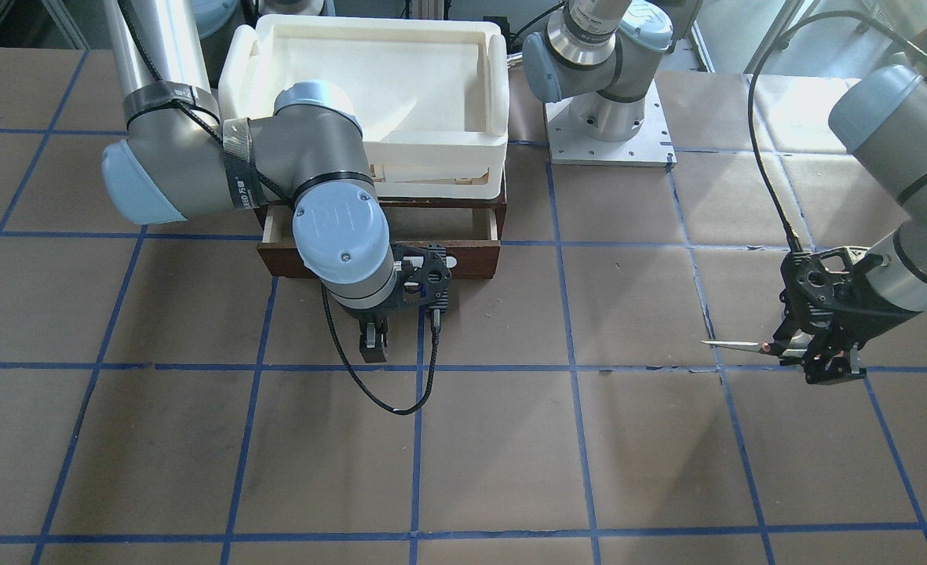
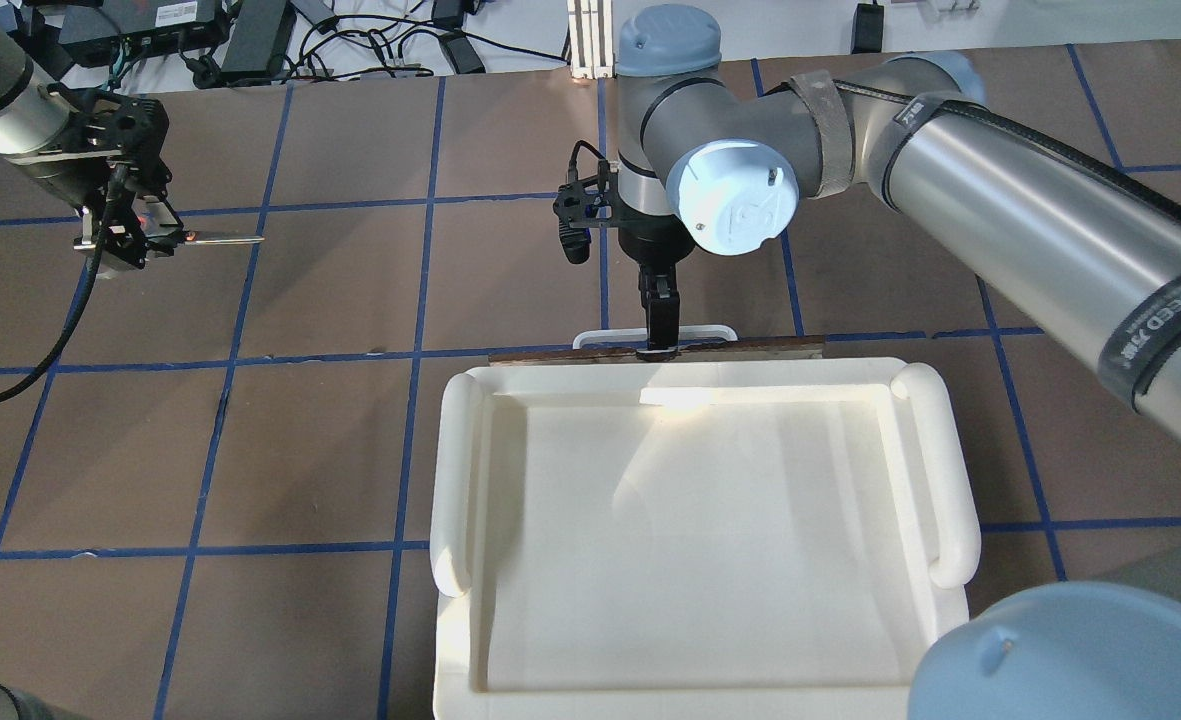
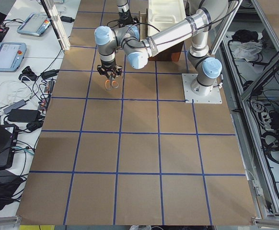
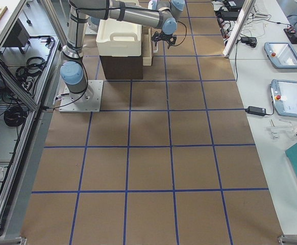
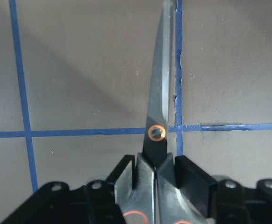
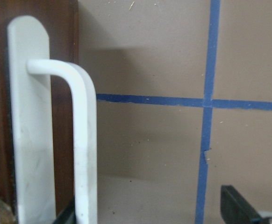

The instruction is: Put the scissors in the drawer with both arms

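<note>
The scissors (image 1: 746, 345) are held by their grey, orange-lined handles in my left gripper (image 1: 824, 365), a little above the table, blades shut and pointing toward the drawer side. They also show in the overhead view (image 2: 220, 240) and the left wrist view (image 5: 159, 107). The drawer (image 1: 471, 259) is pulled partly out under the white bin, its pale inside showing. My right gripper (image 1: 373, 345) points down at the drawer's white handle (image 6: 84, 140). Its jaws stand apart, with the bar close to one finger and a wide gap to the other.
A white plastic bin (image 1: 494, 78) sits on top of the dark cabinet that holds the drawer. The left arm's base plate (image 1: 608, 145) is beside it. A black cable (image 1: 400, 408) loops down from the right wrist. Brown table with blue tape grid lies between the arms.
</note>
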Motion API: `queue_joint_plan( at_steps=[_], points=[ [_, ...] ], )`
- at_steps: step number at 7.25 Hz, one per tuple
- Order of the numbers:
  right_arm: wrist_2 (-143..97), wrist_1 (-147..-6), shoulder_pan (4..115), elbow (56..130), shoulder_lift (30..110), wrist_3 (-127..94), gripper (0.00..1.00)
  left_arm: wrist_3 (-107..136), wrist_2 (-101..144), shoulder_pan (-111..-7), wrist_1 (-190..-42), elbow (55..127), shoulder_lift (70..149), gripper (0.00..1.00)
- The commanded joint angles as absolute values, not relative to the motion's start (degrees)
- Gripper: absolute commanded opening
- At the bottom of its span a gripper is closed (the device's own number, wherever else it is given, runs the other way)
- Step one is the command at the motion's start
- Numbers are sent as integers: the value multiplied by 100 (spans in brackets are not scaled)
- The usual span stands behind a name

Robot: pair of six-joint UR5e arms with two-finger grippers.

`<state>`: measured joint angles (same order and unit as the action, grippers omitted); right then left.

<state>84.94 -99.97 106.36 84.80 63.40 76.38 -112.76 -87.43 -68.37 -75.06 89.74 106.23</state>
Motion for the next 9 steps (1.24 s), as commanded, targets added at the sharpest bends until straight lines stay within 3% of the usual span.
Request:
queue_joint_plan(
  at_steps=[1, 9],
  points=[
    [8490, -10019, 10635, 8315, 6153, 7638, 100, -11276, -8912, -6838, -7506, 8974, 10617, 0],
    [8481, -10020, 10521, 7876, 5942, 7734, 100, -11276, -8886, -6820, -7497, 9009, 10679, 0]
  ],
)
